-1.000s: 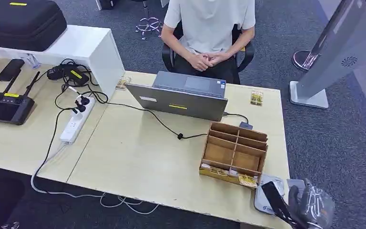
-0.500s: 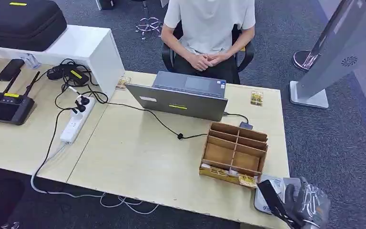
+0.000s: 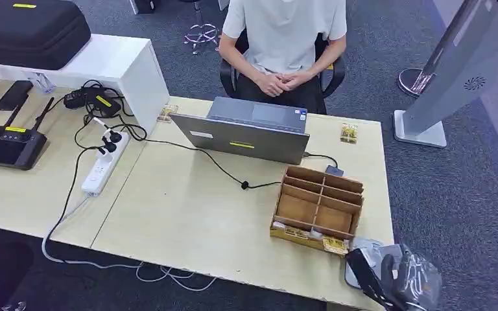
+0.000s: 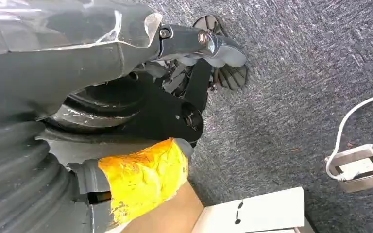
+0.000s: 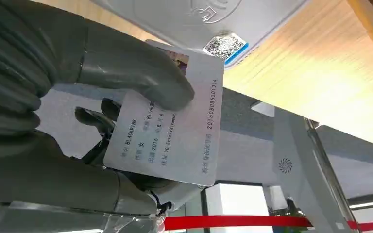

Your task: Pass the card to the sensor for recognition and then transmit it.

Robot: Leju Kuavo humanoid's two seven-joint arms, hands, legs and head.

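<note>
Since a second ago the right hand [image 3: 399,282] has edged left over the grey sensor [image 3: 363,259] at the surface's [image 3: 188,214] corner, thumb [image 5: 141,77] pinching the card [image 5: 170,126] flat toward it, presumably for reading.

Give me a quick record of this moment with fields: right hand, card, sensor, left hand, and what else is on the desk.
right hand: right hand pinches the card under its thumb, at the desk's near right corner
card: white printed card, close to the sensor; contact unclear
sensor: grey-white card reader with a QR sticker, beside the wooden organizer
left hand: hangs over carpet; fingers in view
desk: laptop, power strip
</note>
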